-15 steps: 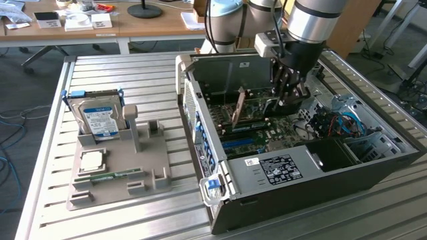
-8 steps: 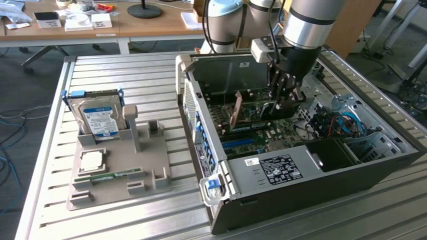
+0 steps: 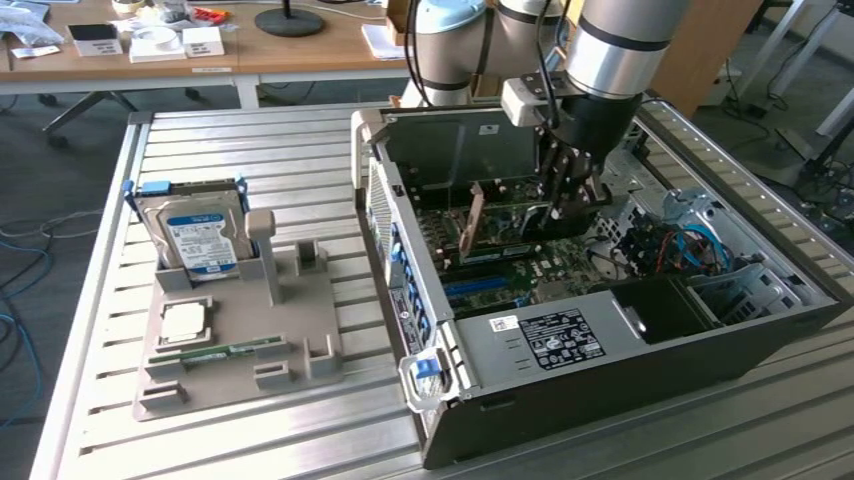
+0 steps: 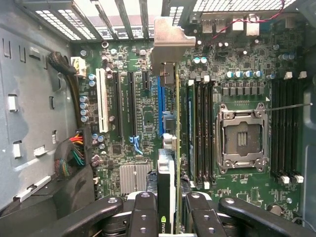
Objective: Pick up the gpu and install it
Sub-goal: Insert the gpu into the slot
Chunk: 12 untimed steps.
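The gpu point(image 3: 514, 215) stands on edge inside the open computer case point(image 3: 601, 350), low over the motherboard point(image 3: 534, 275). My gripper point(image 3: 567, 200) reaches down into the case and is shut on the card's end. In the wrist view the gpu point(image 4: 167, 177) appears edge-on, running from between my fingers point(image 4: 145, 212) to its metal bracket point(image 4: 168, 39) at the case's rear slots. It lies along the blue expansion slot point(image 4: 160, 113). I cannot tell whether its edge touches the slot.
The case walls stand around the gripper's lower part, and the top is open. Beside the card are memory slots point(image 4: 200, 133) and an open processor socket point(image 4: 242, 138). At the exterior view's left, a grey holder point(image 3: 300, 345) carries a hard drive point(image 3: 200, 235), a processor chip point(image 3: 183, 322) and a memory stick point(image 3: 220, 352).
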Motion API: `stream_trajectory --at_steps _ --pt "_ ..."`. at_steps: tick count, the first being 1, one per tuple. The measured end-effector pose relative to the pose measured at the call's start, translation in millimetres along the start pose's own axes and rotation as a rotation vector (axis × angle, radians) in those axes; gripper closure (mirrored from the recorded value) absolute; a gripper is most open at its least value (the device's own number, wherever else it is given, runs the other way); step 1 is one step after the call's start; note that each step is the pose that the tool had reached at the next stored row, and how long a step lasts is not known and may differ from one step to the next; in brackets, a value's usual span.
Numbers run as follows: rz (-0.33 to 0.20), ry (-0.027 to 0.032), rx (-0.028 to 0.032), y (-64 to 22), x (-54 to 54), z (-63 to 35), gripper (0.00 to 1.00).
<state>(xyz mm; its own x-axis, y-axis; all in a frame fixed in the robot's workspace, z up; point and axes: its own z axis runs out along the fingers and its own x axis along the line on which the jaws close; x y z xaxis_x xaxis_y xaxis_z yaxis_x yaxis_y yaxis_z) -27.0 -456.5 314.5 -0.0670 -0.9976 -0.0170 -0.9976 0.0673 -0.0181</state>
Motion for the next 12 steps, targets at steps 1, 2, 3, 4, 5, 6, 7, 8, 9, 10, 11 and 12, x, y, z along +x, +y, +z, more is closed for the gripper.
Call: stream_trajectory --at_steps 1,2,3,4,5,6,7,8,9,10,11,12 --pt "0.0 -0.0001 0.0 0.0 0.0 0.1 0.73" --pt "0.0 -0.0004 0.0001 0.0 0.0 0.6 0.73" --pt "0.0 -0.0006 0.0001 0.0 0.0 1.4 0.73" --pt "0.0 -0.0002 0.0 0.0 0.0 2.4 0.73" --pt "0.0 -0.0001 0.0 0.1 0.0 3.6 0.73" --pt "0.0 -0.0001 0.0 0.1 0.1 5.0 0.73" --pt "0.0 -0.0002 0.0 0.1 0.1 6.5 0.73" --pt "0.0 -0.0002 0.0 0.1 0.1 7.8 0.73" --pt "0.0 -0.0001 0.0 0.2 0.1 8.5 0.73" --pt "0.0 0.0002 -0.0001 0.2 0.2 8.5 0.73" --pt "0.0 0.0001 -0.0001 0.2 0.2 8.5 0.73" --pt "0.0 0.0001 -0.0001 0.2 0.1 8.5 0.73"
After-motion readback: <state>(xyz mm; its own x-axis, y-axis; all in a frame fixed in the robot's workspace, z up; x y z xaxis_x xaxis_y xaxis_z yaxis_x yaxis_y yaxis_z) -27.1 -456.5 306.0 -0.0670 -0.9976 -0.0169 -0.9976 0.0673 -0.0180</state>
